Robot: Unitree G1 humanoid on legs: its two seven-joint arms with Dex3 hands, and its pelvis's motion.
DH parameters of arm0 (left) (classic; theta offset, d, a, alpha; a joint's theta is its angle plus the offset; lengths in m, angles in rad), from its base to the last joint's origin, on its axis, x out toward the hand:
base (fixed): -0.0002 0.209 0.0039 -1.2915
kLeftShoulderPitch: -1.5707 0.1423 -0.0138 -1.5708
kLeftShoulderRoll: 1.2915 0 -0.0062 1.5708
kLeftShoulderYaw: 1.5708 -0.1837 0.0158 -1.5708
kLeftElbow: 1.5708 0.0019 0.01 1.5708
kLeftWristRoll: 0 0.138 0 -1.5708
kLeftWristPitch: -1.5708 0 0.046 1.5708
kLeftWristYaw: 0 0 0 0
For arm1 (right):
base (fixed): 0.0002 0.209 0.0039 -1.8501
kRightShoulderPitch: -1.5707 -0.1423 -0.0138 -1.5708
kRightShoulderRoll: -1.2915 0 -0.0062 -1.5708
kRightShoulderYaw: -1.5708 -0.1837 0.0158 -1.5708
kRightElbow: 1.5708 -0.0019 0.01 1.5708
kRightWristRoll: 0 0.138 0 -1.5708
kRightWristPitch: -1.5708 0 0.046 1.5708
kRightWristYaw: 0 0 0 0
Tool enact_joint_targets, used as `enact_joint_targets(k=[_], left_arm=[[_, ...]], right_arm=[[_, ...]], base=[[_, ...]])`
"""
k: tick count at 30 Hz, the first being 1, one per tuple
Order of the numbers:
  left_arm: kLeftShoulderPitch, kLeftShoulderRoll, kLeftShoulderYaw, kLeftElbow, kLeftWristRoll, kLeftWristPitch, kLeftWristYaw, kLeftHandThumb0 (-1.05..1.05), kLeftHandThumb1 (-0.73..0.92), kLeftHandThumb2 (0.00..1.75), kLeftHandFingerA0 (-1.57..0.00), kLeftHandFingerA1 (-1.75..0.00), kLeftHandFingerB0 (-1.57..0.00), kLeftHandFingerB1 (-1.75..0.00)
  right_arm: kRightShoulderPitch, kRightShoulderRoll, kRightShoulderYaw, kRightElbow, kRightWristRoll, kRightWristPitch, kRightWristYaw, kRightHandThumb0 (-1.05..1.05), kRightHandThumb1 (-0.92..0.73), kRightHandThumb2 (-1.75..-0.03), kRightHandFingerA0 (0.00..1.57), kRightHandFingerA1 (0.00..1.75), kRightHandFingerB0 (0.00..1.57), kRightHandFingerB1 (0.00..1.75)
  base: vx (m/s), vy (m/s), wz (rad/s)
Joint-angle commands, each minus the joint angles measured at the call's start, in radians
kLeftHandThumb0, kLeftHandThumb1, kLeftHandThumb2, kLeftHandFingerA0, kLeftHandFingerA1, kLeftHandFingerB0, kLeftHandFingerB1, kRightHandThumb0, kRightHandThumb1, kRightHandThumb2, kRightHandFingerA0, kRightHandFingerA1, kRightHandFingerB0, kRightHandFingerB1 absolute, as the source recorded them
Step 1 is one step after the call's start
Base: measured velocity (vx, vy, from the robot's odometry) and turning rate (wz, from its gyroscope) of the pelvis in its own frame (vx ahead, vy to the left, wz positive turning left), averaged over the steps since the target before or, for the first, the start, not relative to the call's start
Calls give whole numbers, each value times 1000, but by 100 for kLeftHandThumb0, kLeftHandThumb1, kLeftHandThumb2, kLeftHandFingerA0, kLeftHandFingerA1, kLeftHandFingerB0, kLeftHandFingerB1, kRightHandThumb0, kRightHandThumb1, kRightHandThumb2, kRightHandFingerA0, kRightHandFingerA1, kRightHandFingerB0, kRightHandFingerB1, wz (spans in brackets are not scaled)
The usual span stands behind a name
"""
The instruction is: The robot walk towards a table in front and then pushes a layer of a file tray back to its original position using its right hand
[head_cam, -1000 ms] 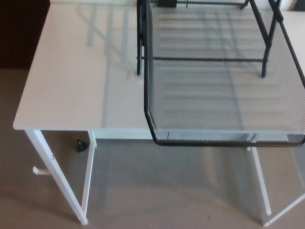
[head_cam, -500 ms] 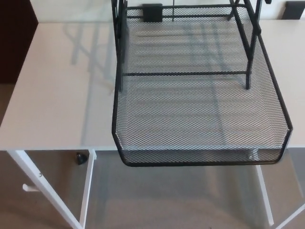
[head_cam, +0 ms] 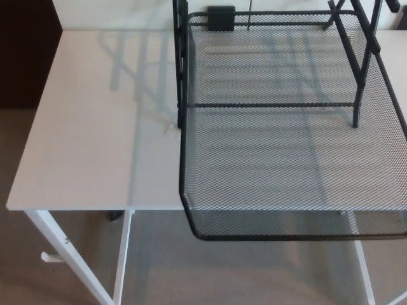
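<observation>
In the head view the whole scene has slid toward three o'clock since half a second ago, table and tray together, so the camera moved, not the things. The pulled-out mesh layer point(head_cam: 292, 171) of the file tray point(head_cam: 181, 70) still overhangs the white table point(head_cam: 89, 127) edge toward six o'clock. Neither hand shows, so their fingers cannot be told; the push seems yet to begin.

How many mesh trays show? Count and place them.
1. The tray juts past the table's front edge, right of centre; other layers may be hidden above.
</observation>
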Motion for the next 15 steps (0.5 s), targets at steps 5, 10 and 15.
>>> enact_joint_targets(k=[5, 10, 15], left_arm=[[-3, 14, 0, -17, 16, 9, 1, -29, 67, 60, -50, -42, -35, -37], [-11, 21, 1, -15, 16, 13, -7, -28, 68, 60, -50, -42, -35, -36], [-33, 24, -2, -18, 18, 19, -12, -29, 68, 61, -52, -43, -35, -37]], right_arm=[[-11, -6, -7, 24, 6, -19, -3, -45, -69, -61, 73, 64, 51, 44], [23, 21, -12, -36, 18, -68, -21, -47, -68, -60, 77, 63, 55, 44], [193, 53, 17, -457, 62, -97, 27, -48, -69, -60, 71, 59, 60, 48]], base=[[1, -101, 1], [-3, -34, 0], [0, 0, 0]])
